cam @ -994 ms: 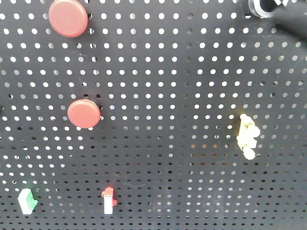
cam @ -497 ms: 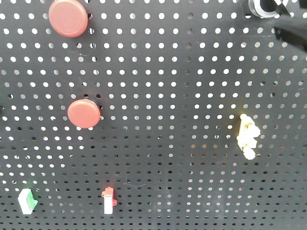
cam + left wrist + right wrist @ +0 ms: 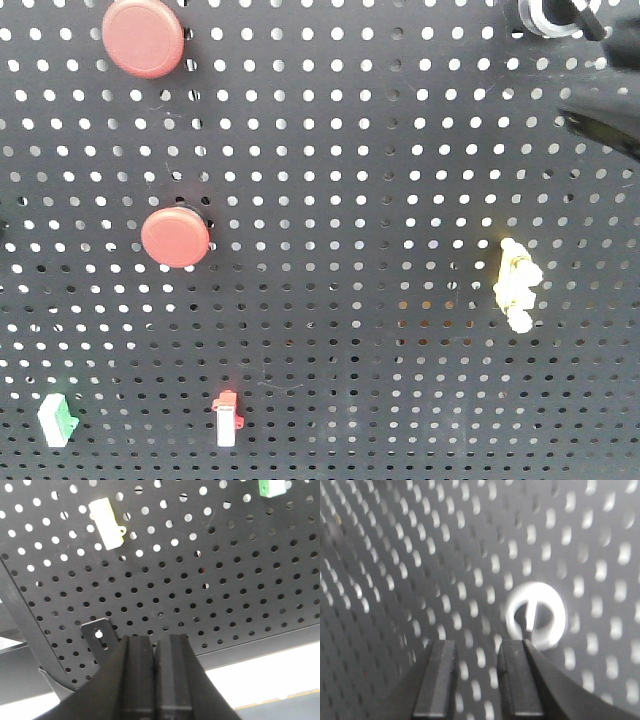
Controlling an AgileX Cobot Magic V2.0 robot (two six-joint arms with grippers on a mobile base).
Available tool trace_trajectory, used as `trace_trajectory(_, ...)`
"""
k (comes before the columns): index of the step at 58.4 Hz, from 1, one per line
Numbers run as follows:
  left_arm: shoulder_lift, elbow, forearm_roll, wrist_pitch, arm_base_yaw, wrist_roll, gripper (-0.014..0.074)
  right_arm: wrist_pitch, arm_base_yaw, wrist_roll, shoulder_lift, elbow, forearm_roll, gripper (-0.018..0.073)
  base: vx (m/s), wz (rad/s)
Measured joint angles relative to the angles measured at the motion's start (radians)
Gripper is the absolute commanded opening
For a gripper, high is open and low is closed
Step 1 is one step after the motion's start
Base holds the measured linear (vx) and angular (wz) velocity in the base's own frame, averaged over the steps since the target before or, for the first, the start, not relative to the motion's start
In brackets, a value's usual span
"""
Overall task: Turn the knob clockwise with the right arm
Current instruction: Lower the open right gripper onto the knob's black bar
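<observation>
The knob (image 3: pixel 548 14), black with a whitish ring, sits at the top right edge of the black pegboard (image 3: pixel 350 200), partly cut off by the frame. In the right wrist view it (image 3: pixel 536 615) shows as a blurred white ring with a light bar across its dark centre. My right gripper (image 3: pixel 478 647) is open and empty. Its right finger (image 3: pixel 520 680) ends just below and left of the knob, not around it. The right arm (image 3: pixel 606 105) shows as a dark blur at the right edge, below the knob. My left gripper (image 3: pixel 155 641) is shut and empty below the board's lower edge.
Two red round buttons (image 3: pixel 143 37) (image 3: pixel 176 237) are on the board's left. A pale yellow toggle (image 3: pixel 515 285) is on the right. A green switch (image 3: pixel 57 420) and a red-topped switch (image 3: pixel 227 420) sit low. A bracket (image 3: pixel 100 632) is near the left gripper.
The right arm has slid down the right edge of the front view. Nothing else has moved.
</observation>
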Motion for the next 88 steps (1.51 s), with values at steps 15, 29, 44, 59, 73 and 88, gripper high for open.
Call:
trace_trajectory(15,0.000,0.000,0.000,0.000,0.000,0.000,-0.0006,-0.014,0.159,0.638,0.000,0.000,-0.584,0.0289,0.00,0.00)
trace_trajectory(29,0.000,0.000,0.000,0.000,0.000,0.000,-0.0006,-0.058,0.406,0.838,0.014,0.000,-0.909,0.0289,0.00,0.00)
trace_trajectory(44,0.000,0.000,0.000,0.000,0.000,0.000,-0.0006,-0.049,0.448,0.902,0.059,0.000,-1.015,0.0289,0.00,0.00)
trace_trajectory(59,0.000,0.000,0.000,0.000,0.000,0.000,-0.0006,-0.046,0.449,0.940,0.063,0.000,-1.099,0.0289,0.00,0.00)
trace_trajectory(73,0.000,0.000,0.000,0.000,0.000,0.000,-0.0006,0.000,0.449,1.067,0.071,0.000,-1.205,0.0289,0.00,0.00)
trace_trajectory(88,0.000,0.000,0.000,0.000,0.000,0.000,-0.0006,0.003,0.449,1.096,0.085,0.000,-1.236,0.0255,0.00,0.00)
